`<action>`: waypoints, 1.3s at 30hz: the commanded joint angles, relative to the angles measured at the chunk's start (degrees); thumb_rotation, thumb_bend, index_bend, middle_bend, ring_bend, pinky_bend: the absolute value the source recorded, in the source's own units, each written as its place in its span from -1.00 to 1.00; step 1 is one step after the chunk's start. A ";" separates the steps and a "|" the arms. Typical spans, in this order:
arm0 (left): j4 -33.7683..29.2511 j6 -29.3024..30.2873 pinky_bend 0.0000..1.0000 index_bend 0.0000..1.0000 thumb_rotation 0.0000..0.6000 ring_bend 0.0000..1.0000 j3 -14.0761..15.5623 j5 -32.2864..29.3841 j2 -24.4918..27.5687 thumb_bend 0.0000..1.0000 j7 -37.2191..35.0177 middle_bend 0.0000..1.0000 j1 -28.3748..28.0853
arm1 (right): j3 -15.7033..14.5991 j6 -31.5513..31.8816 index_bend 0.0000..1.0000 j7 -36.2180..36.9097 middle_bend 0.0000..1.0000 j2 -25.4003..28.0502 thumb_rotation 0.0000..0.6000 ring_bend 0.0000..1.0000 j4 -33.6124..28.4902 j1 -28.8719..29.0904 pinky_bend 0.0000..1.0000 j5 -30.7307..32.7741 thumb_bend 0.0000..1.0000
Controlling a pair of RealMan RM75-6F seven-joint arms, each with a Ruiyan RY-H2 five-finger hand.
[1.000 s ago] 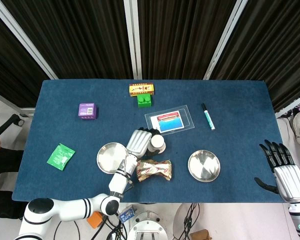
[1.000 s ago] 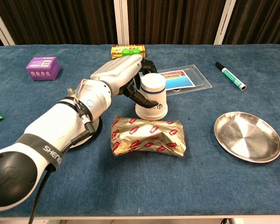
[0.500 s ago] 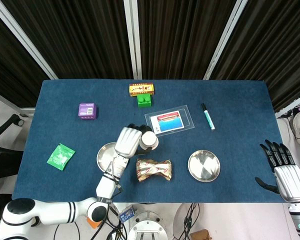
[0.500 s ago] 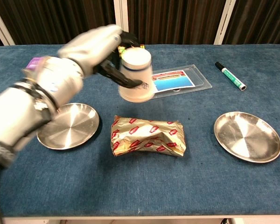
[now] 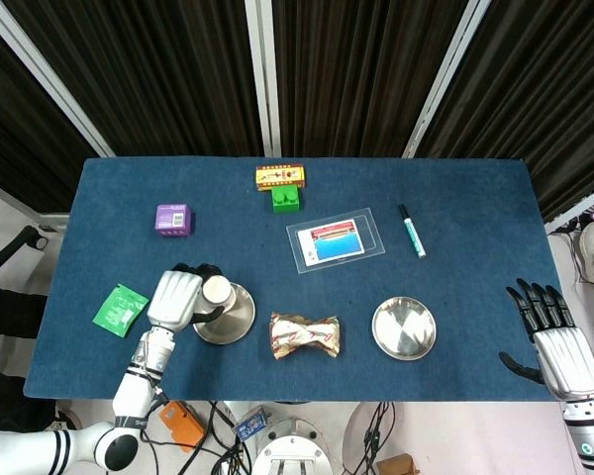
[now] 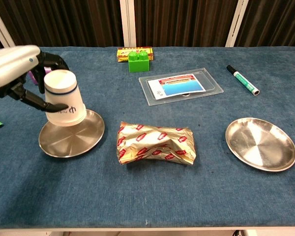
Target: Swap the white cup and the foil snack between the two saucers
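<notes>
While the left hand (image 6: 14, 64) grips the inverted white cup (image 6: 63, 98) over the left saucer (image 6: 71, 135), only the head view shows the right hand (image 5: 552, 339), open and empty.

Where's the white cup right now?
The white cup is upside down in the left hand, over the left saucer, left of the foil snack.

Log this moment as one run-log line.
left hand holds white cup over left saucer | foil snack on table | right saucer empty | right hand idle
</notes>
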 commanded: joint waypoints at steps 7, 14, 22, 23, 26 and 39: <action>5.01 -4.70 -0.21 -0.02 1.00 0.06 1.21 0.32 -1.34 -0.51 -4.20 0.12 -0.44 | 0.30 -0.24 -1.00 0.16 -1.00 0.05 1.00 -1.00 0.14 0.06 -1.00 0.55 -0.39; 2.41 -5.54 -0.37 -0.68 1.00 -0.61 3.23 1.80 2.20 -0.94 0.22 -0.63 -0.48 | 0.16 -0.80 -1.00 -0.59 -1.00 -0.48 1.00 -1.00 0.24 0.25 -1.00 0.37 -0.39; -5.72 -1.78 -0.46 -0.77 1.00 -0.73 5.98 6.67 8.69 -1.00 -1.12 -0.73 2.54 | -0.06 -3.14 -1.00 -3.90 -1.00 -3.31 1.00 -1.00 0.16 2.18 -1.00 -1.76 -0.39; -6.93 -0.49 -0.46 -0.77 1.00 -0.73 6.72 8.36 10.05 -1.00 -1.43 -0.73 3.32 | -0.10 -4.48 -1.00 -4.54 -1.00 -3.90 1.00 -1.00 -0.24 3.26 -1.00 -2.57 -0.39; -8.95 3.40 -0.46 -0.77 1.00 -0.73 8.87 12.74 13.84 -1.00 -2.60 -0.73 5.84 | 0.23 -9.80 -1.00 -6.87 -1.00 -5.34 1.00 -1.00 -2.65 7.06 -1.00 -3.94 -0.39; -4.24 9.71 -0.46 -0.77 1.00 -0.73 10.12 14.49 20.56 -0.94 -13.81 -0.73 13.13 | 6.51 -36.24 -1.00 -19.66 -1.00 -21.25 1.00 -1.00 -9.47 23.64 -0.99 7.70 -0.39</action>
